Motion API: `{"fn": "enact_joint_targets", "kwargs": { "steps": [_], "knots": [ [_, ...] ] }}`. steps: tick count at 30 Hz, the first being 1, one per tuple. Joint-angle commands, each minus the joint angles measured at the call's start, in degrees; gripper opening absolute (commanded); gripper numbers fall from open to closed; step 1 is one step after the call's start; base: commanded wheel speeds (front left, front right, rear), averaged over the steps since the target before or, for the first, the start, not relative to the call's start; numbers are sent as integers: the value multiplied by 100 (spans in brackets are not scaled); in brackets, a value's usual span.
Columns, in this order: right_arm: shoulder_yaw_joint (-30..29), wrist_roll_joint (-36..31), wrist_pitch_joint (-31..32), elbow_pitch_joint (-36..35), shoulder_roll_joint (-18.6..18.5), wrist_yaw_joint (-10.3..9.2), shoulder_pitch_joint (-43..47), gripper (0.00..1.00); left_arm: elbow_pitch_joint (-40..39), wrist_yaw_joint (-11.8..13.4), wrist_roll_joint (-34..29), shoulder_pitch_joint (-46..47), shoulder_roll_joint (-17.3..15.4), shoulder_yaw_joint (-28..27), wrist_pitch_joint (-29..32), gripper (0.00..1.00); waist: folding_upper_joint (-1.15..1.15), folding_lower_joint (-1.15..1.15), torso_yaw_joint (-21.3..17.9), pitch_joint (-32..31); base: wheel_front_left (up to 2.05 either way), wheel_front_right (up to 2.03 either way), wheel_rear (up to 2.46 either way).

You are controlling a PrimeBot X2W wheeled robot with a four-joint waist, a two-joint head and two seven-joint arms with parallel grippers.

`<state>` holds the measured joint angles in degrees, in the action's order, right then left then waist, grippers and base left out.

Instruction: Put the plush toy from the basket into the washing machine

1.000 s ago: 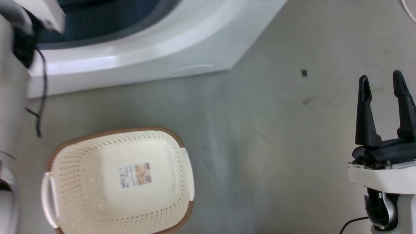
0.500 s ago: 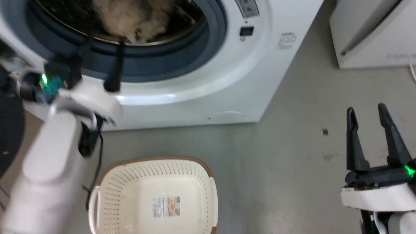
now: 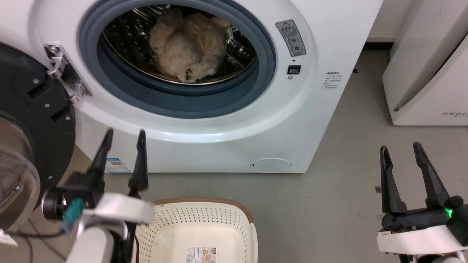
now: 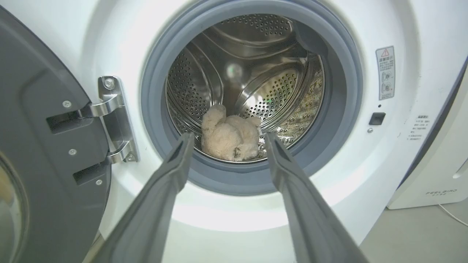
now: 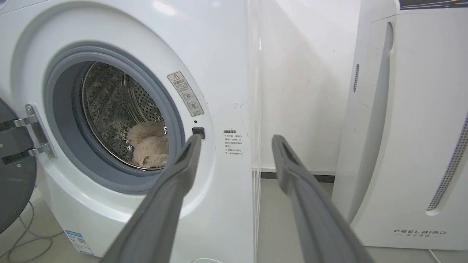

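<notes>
The left gripper (image 3: 125, 133) has its fingers apart, holding nothing. It has drawn back from the porthole's rim, where it was a moment ago, to just above the basket (image 3: 204, 215). The right gripper (image 3: 400, 147), fingers also apart, still hangs over the floor. The plush toy (image 3: 186, 49) lies inside the washing machine (image 3: 292, 120), whose door (image 3: 33, 109) is open.

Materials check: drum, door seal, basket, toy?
Drum: shiny perforated metal, likely stainless steel.
Seal: matte grey-blue, looks like rubber.
Basket: cream perforated plastic, brown woven-look rim.
Toy: long shaggy beige pile, likely synthetic plush.
</notes>
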<state>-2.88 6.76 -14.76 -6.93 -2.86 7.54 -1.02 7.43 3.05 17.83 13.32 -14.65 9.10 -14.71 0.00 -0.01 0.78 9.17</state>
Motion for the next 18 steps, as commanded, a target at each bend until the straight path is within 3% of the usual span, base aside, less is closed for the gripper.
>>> {"fn": "enact_joint_targets", "kwargs": {
  "steps": [1, 9, 18],
  "knots": [
    [-10, -15, -24, 20, -1, -5, 108, 100, -96, 34, -108, -218, 73, -47, -29, 100, 0, 1, 41, -60, 0, 0, 0],
    [-43, 79, -24, 100, -1, -5, 185, 100, -150, -124, -478, -892, 429, -135, -29, 100, 0, 1, 142, -135, 0, 0, 0],
    [-30, 119, -24, 177, -1, -5, 200, 100, -3, -250, -702, -916, 540, -214, -29, 100, 0, 1, 149, -153, 0, 0, 0]
  ]
}}
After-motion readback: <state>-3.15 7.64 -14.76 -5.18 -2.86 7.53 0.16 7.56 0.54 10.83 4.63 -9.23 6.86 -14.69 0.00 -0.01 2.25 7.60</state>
